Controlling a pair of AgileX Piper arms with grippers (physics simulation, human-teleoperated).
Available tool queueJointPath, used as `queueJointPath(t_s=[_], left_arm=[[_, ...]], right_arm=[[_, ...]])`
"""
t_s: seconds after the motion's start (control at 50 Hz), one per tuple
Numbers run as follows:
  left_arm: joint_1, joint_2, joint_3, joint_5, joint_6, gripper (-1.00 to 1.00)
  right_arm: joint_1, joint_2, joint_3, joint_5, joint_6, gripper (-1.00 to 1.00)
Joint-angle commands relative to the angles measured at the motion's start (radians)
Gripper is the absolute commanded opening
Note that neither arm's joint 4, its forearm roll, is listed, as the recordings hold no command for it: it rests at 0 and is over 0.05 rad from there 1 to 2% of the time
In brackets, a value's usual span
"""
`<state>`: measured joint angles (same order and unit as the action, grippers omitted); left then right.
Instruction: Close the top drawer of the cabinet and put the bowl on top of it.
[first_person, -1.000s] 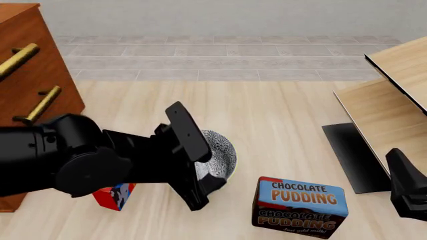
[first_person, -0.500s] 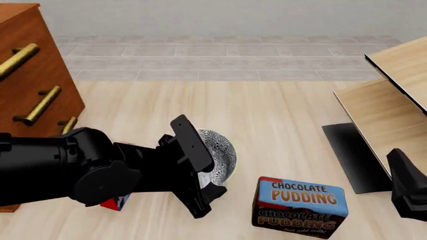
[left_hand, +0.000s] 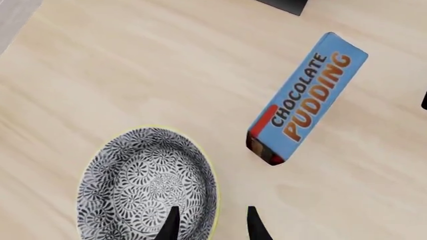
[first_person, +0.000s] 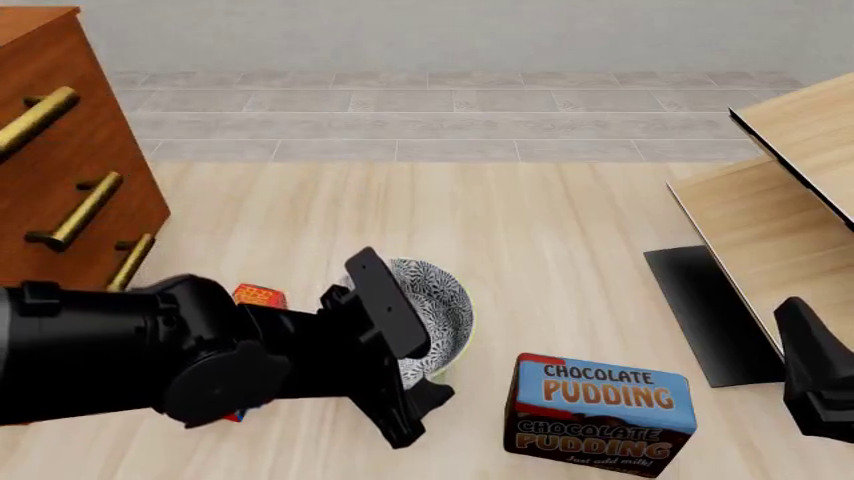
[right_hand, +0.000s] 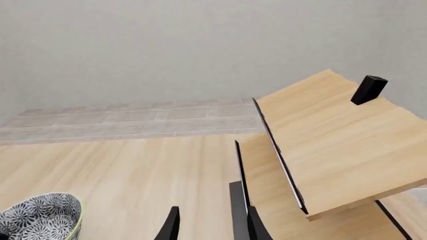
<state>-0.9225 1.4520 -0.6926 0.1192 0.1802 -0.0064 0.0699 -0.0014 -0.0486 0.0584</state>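
The bowl (left_hand: 143, 185), patterned dark grey and white with a pale rim, sits on the light wood table, left of the pudding box in the front view (first_person: 441, 305). My left gripper (left_hand: 210, 227) is open and straddles the bowl's rim, one fingertip (left_hand: 171, 225) inside and the other outside. The reddish-brown cabinet (first_person: 94, 150) stands at the far left; the top drawer's brass handle (first_person: 34, 118) shows, but how far the drawer is out I cannot tell. My right gripper (right_hand: 210, 227) is open and empty at the lower right, far from the bowl (right_hand: 37, 217).
A blue Chocolate Pudding box (first_person: 601, 410) stands just right of the bowl. A small red box (first_person: 260, 296) peeks out behind my left arm (first_person: 160, 360). Pale light-wood furniture (first_person: 787, 190) with a dark panel (first_person: 701, 310) fills the right side.
My left arm has sunk lower and drawn in toward the bowl, uncovering the cabinet's lowest handle and the red box. The right arm has not moved.
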Motion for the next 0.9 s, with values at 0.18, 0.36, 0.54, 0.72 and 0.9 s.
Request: queueJointPath(t_s=[0.18, 0.36, 0.54, 0.72, 0.9], left_arm=[[0.0, 0.023, 0.017, -0.038, -0.017, 1.0], [-0.009, 0.035, 0.025, -0.054, -0.025, 1.0], [-0.01, 0.05, 0.029, -0.069, -0.028, 1.0], [-0.013, 0.058, 0.035, -0.082, -0.036, 1.0], [-0.018, 0.063, 0.043, -0.093, -0.046, 1.0]], right_arm=[[-0.001, 0.005, 0.0, -0.004, -0.002, 1.0], [-0.001, 0.012, 0.001, -0.011, -0.001, 1.0], [-0.001, 0.017, 0.001, -0.015, -0.002, 1.0], [0.002, 0.022, 0.001, -0.018, -0.006, 1.0], [0.004, 0.029, 0.001, -0.023, -0.008, 1.0]])
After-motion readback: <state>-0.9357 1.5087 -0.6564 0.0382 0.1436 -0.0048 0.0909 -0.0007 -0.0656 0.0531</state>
